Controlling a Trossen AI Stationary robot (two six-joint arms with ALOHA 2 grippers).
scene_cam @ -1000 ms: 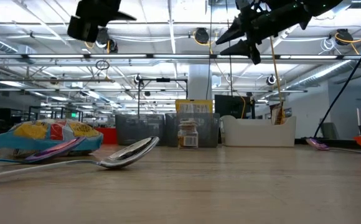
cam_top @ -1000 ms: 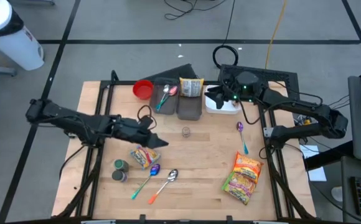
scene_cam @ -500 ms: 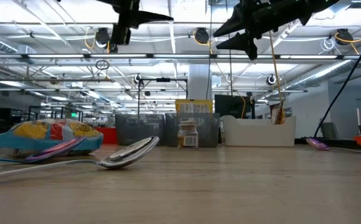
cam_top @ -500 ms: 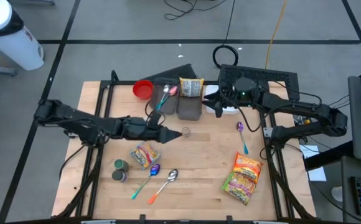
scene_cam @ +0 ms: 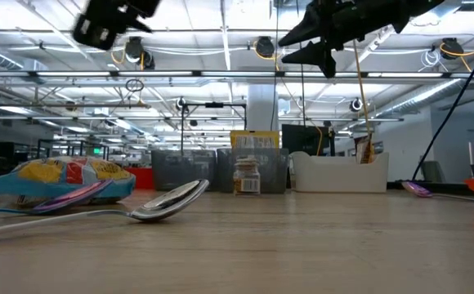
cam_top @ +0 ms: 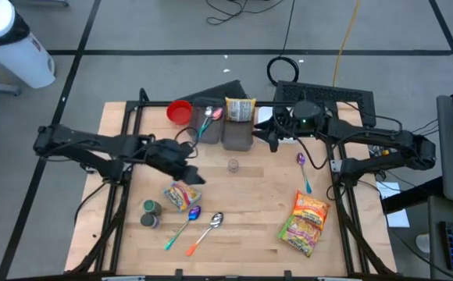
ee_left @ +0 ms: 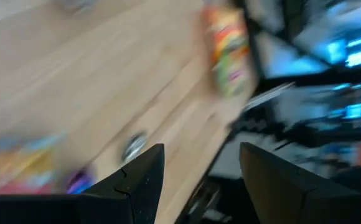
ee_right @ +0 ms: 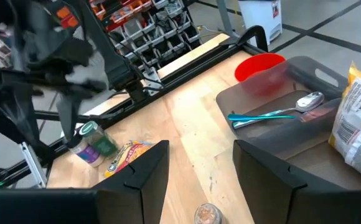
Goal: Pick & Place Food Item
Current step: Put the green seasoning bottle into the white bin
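Front edge of the surface (cam_top: 242,257): two spoons lie close together, one with an orange handle (cam_top: 205,232) and one with a teal handle (cam_top: 181,226), next to a pair of small cans (cam_top: 151,214).
Right of the spoons: a yellow-and-green snack bag (cam_top: 305,222) lies flat near the right side, and a purple-bowled spoon (cam_top: 302,171) lies just beyond it.
Just beyond the spoons: a colourful chip bag (cam_top: 182,195) lies on the wood; the teal-handled spoon's purple bowl touches its near edge.
Left fingers (cam_top: 189,171): they hover above the far side of the chip bag, well off the wood in the low view. They stand parted with nothing between them.
Middle of the surface: a small glass jar (cam_top: 233,165) stands upright by itself, beyond the chip bag.
Far side, beyond the jar: two grey trays (cam_top: 238,137) sit side by side. The left one holds two spoons, and a yellow food packet (cam_top: 240,109) leans at the back of the right one. A red bowl (cam_top: 180,112) stands left of the trays.
Right fingers (cam_top: 267,134): they hang high above the right edge of the trays, parted and empty.
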